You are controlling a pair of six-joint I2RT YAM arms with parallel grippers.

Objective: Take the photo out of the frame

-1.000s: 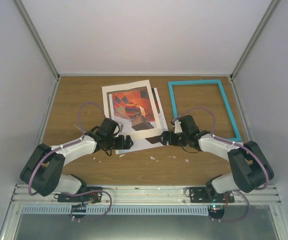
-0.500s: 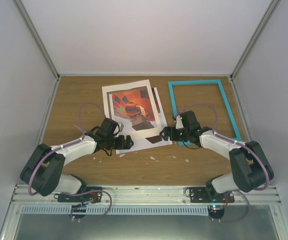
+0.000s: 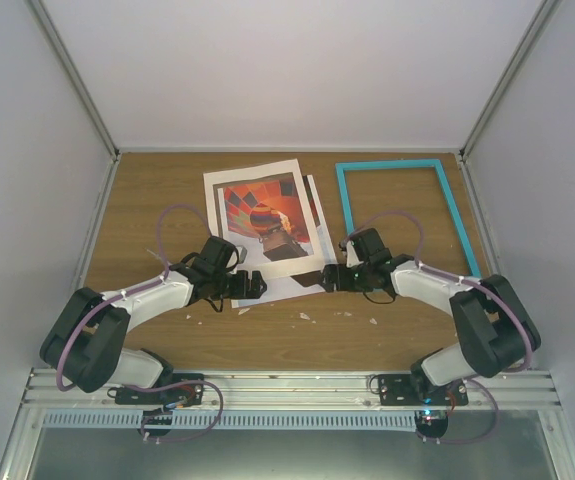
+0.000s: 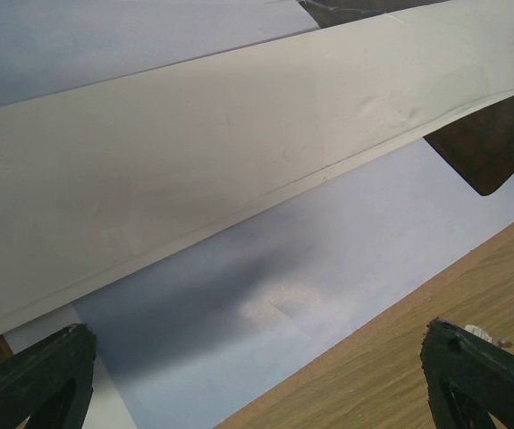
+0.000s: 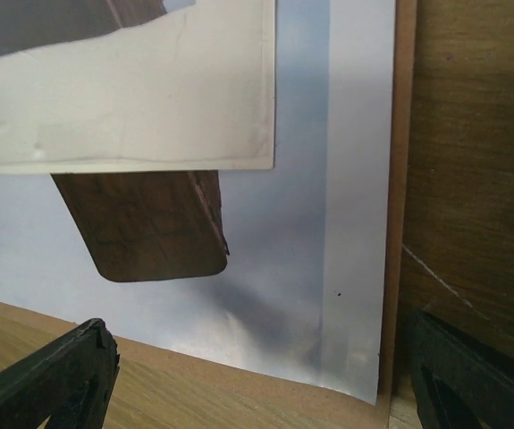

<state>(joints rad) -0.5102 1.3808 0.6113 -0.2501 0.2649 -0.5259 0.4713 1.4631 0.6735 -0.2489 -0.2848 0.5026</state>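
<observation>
On the walled wooden table (image 3: 157, 190), left fingers (image 4: 33, 380) and right fingers (image 5: 55, 380) spread, seemingly over the photo (image 5: 265, 268).

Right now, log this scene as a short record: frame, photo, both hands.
frame: turquoise, empty, flat on the table, right of the papers
photo: out of the frame, partly covered by a white mat, near edge showing
left hand: open, over the photo's near edge, gripping nothing
right hand: open, over the photo's near right corner, gripping nothing
</observation>
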